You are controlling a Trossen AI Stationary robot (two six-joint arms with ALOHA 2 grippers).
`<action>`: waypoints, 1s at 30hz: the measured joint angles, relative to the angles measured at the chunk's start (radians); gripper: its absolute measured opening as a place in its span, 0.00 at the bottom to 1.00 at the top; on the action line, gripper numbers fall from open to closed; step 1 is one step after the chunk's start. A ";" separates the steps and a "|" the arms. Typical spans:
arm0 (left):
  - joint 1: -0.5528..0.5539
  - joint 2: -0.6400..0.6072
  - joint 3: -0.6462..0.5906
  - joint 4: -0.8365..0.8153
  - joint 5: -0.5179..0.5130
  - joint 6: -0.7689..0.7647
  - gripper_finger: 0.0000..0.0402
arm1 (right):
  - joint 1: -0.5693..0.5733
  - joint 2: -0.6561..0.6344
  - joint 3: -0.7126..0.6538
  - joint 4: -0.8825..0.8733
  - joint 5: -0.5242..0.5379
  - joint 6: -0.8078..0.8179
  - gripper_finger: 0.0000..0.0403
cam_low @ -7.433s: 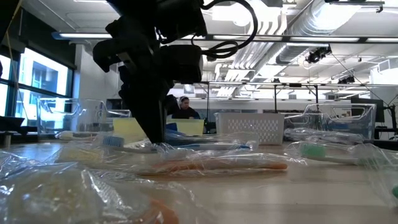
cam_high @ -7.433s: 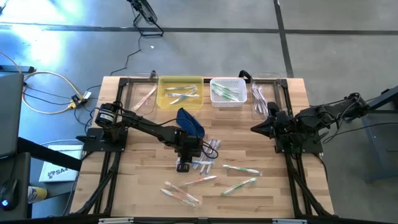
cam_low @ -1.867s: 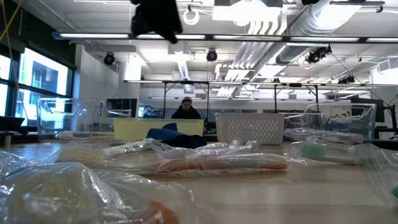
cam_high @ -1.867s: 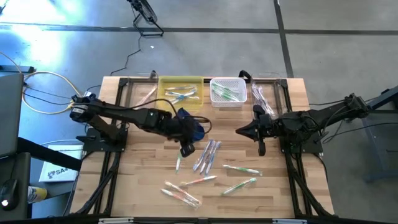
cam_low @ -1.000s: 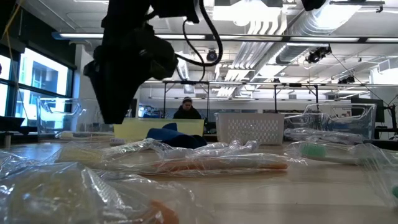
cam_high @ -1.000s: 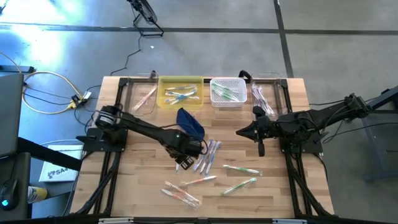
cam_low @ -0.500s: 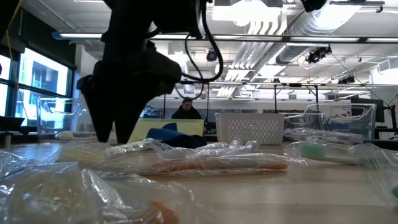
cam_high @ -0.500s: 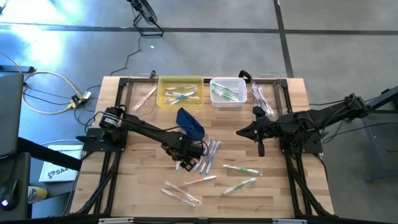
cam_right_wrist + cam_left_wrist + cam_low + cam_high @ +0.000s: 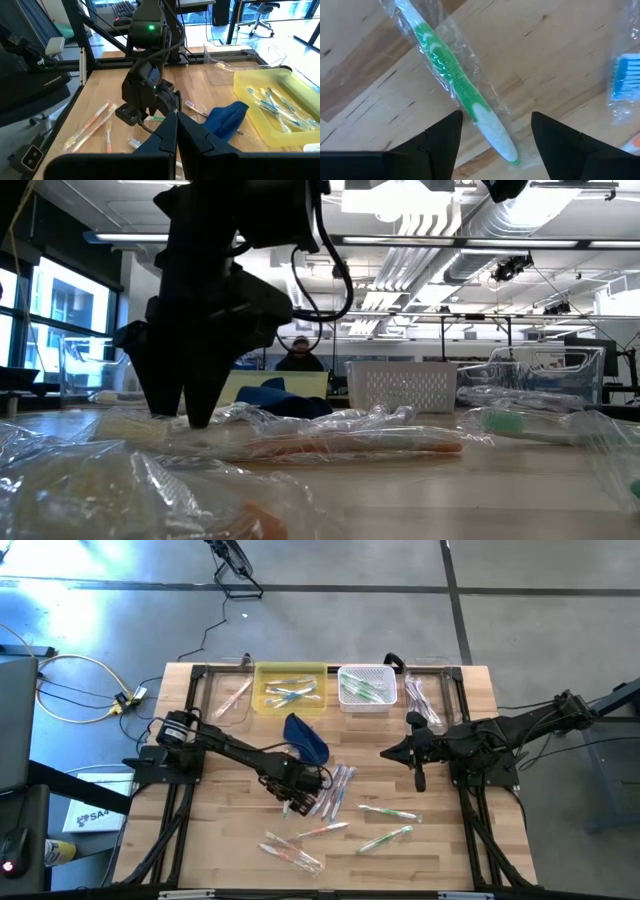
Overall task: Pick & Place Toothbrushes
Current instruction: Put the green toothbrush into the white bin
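Note:
My left gripper [image 9: 293, 802] points down at the middle of the table, open, close above the wood [image 9: 180, 418]. A green-and-white toothbrush [image 9: 460, 85] in a clear wrapper lies flat on the table, and its white end [image 9: 497, 140] is between my two fingers without touching them. More wrapped toothbrushes [image 9: 335, 790] lie loose on the table beside and in front of the gripper. My right gripper [image 9: 385, 753] hangs shut above the table's right half, its fingers [image 9: 175, 135] together with nothing between them.
A dark blue pouch [image 9: 305, 737] lies just behind the left gripper. At the far edge stand a yellow bin [image 9: 262, 672] and a white basket [image 9: 345, 705] with toothbrushes in them, flanked by clear bins [image 9: 215, 690] [image 9: 445, 690]. A person sits beyond the table [image 9: 298, 352].
My left gripper has come down toward the table over the green-and-white toothbrush, rolling a lot, and its fingers have spread apart. A blue-and-white toothbrush has gone from the table into the yellow bin.

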 joint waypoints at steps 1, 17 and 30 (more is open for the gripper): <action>0.000 0.000 0.000 -0.002 -0.001 0.000 0.56 | 0.000 0.000 0.000 0.000 0.001 0.000 0.01; 0.000 0.002 -0.001 -0.073 -0.032 0.003 0.13 | 0.000 0.000 0.000 -0.001 0.004 -0.003 0.01; 0.000 -0.065 -0.003 -0.130 -0.026 0.111 0.04 | 0.000 -0.023 0.000 0.001 0.002 0.000 0.01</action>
